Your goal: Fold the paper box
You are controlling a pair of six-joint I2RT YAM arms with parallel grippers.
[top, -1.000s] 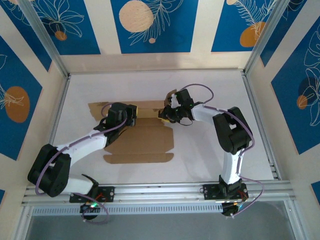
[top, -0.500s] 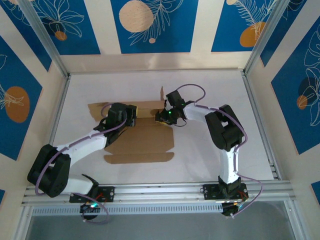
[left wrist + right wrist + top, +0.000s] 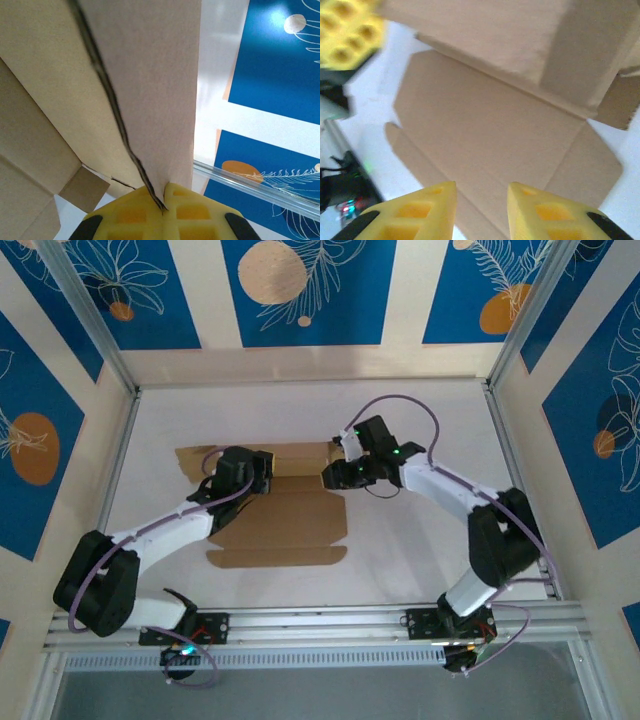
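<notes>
The paper box (image 3: 285, 525) lies mostly flat and unfolded in the middle of the white table, a brown cardboard sheet with creases and side flaps. My left gripper (image 3: 264, 476) is at its back left part, shut on the edge of a raised cardboard panel (image 3: 150, 75); the yellow fingers (image 3: 200, 210) pinch that edge between them. My right gripper (image 3: 330, 478) hovers open over the box's right back corner. In the right wrist view its fingertips (image 3: 437, 197) stand apart above the flat base panel (image 3: 490, 110), holding nothing. The left arm's yellow finger (image 3: 347, 30) shows at the top left there.
The white table (image 3: 420, 420) has bare room to the right of and behind the box. An aluminium rail (image 3: 320, 620) runs along the near edge by the arm bases. Patterned blue and cream walls (image 3: 300, 290) enclose the workspace on three sides.
The right arm's elbow swung out to the right and its gripper drew back from the right back flap, which stood up half a second ago and no longer does. The left gripper has kept its hold.
</notes>
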